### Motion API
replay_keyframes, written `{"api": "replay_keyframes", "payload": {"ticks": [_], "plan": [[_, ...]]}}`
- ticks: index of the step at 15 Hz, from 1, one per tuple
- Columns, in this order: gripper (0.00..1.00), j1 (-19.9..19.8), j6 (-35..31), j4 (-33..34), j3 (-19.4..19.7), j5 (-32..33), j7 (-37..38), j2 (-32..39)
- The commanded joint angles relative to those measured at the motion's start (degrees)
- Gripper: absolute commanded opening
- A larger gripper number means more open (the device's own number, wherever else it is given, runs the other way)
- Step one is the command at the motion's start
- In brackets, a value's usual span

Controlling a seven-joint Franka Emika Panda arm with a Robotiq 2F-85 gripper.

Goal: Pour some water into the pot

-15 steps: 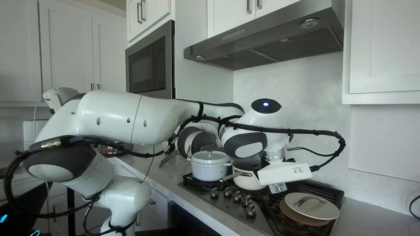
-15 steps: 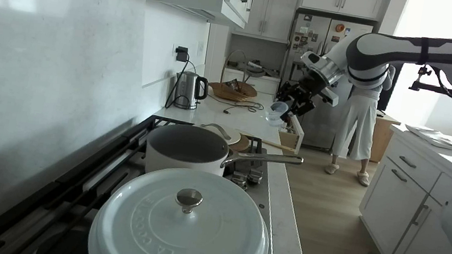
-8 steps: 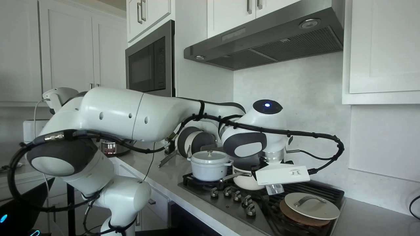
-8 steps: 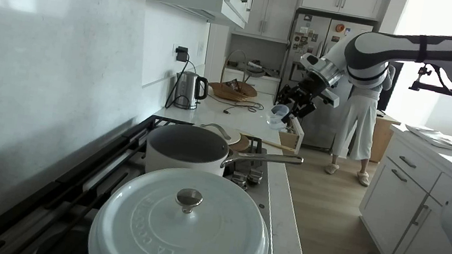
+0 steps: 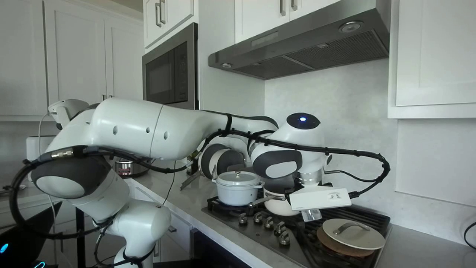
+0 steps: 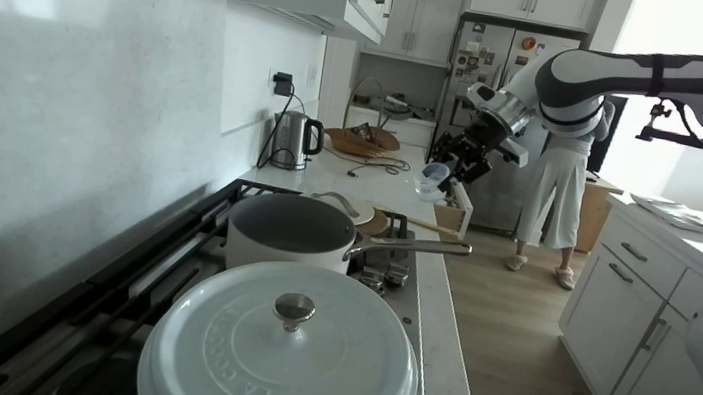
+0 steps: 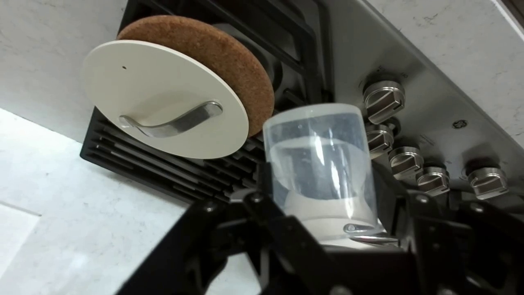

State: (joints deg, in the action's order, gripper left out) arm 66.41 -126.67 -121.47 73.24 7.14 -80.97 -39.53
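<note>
Clutching a clear plastic cup (image 7: 319, 155), the black two-fingered gripper (image 7: 324, 182) hangs over the steel gas cooktop (image 7: 430, 94)! Mid-cooktop sits the lidless cream saucepan (image 6: 291, 230), likely the target, close to the cup but apparently not beneath it. Trouble ahead? Tip before the mouth crosses that rim and water, amount unreadable, could soak the steel knobs (image 7: 385, 100) along the front edge; swing low and a clipped saucepan handle (image 6: 414, 244) might spin the lot; squeeze harder and thin plastic could buckle. At one end of the surface, a pale lidded enamel pot (image 5: 238, 190); at the opposite end, a round white lid (image 7: 155, 90) on a brown cork mat (image 7: 233, 61). Beyond, a steel kettle (image 6: 290, 139), a wicker basket (image 6: 359, 143), and a person in pale trousers (image 6: 554, 193) by the grey fridge (image 6: 496, 205).
</note>
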Motion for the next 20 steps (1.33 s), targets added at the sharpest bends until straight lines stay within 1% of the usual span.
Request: {"api": "replay_keyframes", "payload": {"ticks": [1, 7, 8, 9, 13, 17, 20], "plan": [[0.60, -1.2, -0.2, 0.0, -0.3, -3.2, -2.3, 2.4], [0.60, -1.2, -0.2, 0.0, -0.3, -3.2, -2.3, 2.4], [0.35, -1.2, -0.2, 0.0, -0.3, -3.2, -2.3, 2.4], [0.35, -0.5, 0.1, 0.5, 0.0, -3.4, -2.5, 2.9], [0.35, 5.1, 2.3, 3.3, 1.9, -4.7, -4.8, 5.4], [0.35, 12.9, 5.2, 6.1, 4.4, -4.5, -6.5, 8.7], [0.35, 18.1, 8.6, 9.8, 5.8, -3.9, -7.1, 11.9]]}}
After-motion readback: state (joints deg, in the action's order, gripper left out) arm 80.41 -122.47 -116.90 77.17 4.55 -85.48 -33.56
